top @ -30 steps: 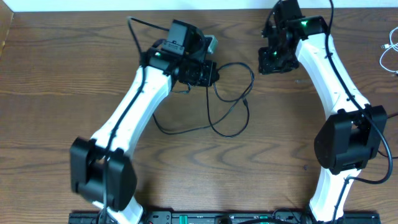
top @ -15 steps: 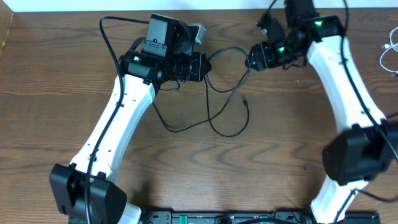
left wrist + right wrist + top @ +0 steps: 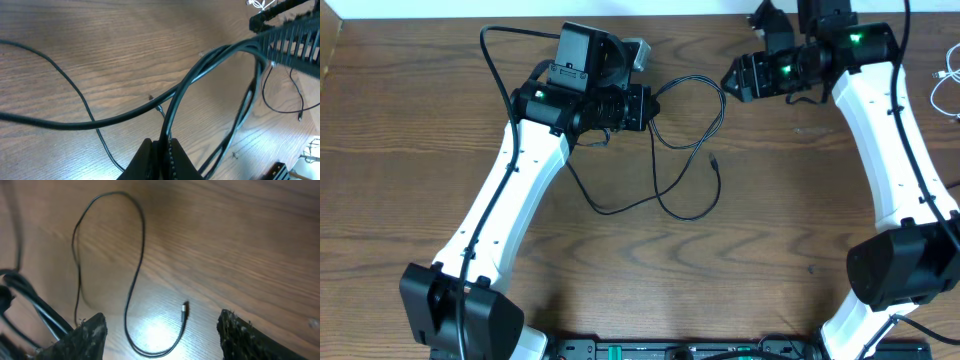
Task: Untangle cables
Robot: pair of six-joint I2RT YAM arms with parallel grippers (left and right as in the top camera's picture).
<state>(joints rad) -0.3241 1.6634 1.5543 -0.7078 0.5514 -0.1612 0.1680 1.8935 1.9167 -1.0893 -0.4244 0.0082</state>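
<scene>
A thin black cable lies in loose loops on the wooden table between the arms, its small plug end free on the wood. My left gripper is shut on a strand of it. In the left wrist view the fingers pinch the cable, which rises in a loop. My right gripper is open beside the loop's upper right bend and holds nothing. In the right wrist view its fingers stand wide apart above the cable and its plug. A white cable lies at the far right edge.
The table's far edge runs just behind both grippers. The left arm's own thick black wire arcs at the upper left. A dark rail runs along the near edge.
My left gripper pulled the cable up and left, then stayed still. My right gripper turned toward the loop, came close to it, and has now risen and moved a little toward the table's far edge.
</scene>
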